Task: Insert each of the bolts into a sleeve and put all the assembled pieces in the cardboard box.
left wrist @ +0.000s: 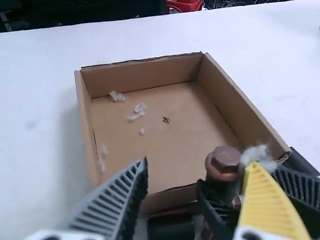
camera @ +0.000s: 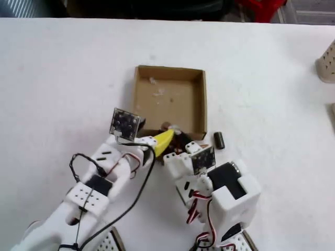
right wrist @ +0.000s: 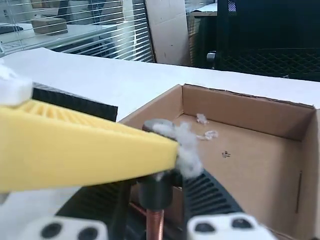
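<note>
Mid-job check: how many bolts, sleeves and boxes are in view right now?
Boxes: 1, the cardboard box.
Bolts: 1, the copper bolt at the box's near edge.
Sleeves: 3, a black sleeve loose on the table, one at the box's near edge, another sleeve on the bolt.
Total: 5.

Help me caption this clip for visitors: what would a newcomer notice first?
An open cardboard box sits in the middle of the table, bits of white fluff on its floor. At its near edge the right gripper holds a copper bolt, and the left gripper stands open around it. Two black sleeves lie loose beside the box.
</note>
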Robot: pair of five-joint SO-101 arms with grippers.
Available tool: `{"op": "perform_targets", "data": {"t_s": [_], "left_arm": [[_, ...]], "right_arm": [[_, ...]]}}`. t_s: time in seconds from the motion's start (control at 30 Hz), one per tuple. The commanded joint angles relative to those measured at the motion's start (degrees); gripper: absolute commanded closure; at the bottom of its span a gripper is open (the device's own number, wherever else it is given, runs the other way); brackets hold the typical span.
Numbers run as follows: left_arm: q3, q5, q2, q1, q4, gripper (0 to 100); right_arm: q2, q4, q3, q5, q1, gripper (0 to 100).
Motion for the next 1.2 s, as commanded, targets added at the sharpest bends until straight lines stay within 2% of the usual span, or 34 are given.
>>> {"op": "perform_targets", "data": {"t_s": [0.0, 0.13, 0.3, 0.37, 0.5, 0.63, 0.73, 0.87, 1.0, 1.17], "left_arm": [[-2.9, 4.5, -3.5, 0.5, -0.6, 69], [-2.2, 7.2, -13.0, 0.6, 2.5, 69], [-1.4, 10.0, -29.1, -0.1, 13.6, 70], [-1.4, 9.8, -35.6, -0.1, 18.4, 76], [-0.2, 9.6, -46.4, -0.1, 25.4, 99], [4.1, 9.5, -54.1, -0.2, 29.9, 92], [5.5, 9.5, -56.4, -2.9, 31.1, 93], [6.1, 9.5, -55.9, -9.9, 31.2, 98], [11.1, 9.5, -55.9, -15.0, 31.3, 98], [11.1, 9.5, -55.8, -18.2, 41.3, 98]], "right_arm": [[-0.8, -0.3, 0.3, -0.5, 0.7, 98.1], [-0.8, -0.3, 0.2, -0.5, 0.7, 98.1], [-0.7, -0.3, 0.2, -0.5, 0.7, 98.1], [-0.7, -0.3, 0.2, -0.5, 0.7, 98.1], [-0.7, -0.3, 0.2, -0.5, 0.7, 98.1], [-0.6, -0.3, 0.3, -0.4, 0.7, 98.1], [-0.8, -0.2, 0.4, -0.3, 0.7, 98.1], [-1.0, -0.7, 0.4, -0.1, 1.9, 98.1], [-2.0, -2.4, 0.6, -0.1, 3.6, 98.2], [-7.1, 0.7, 1.9, -0.1, 5.3, 98.2]]}}
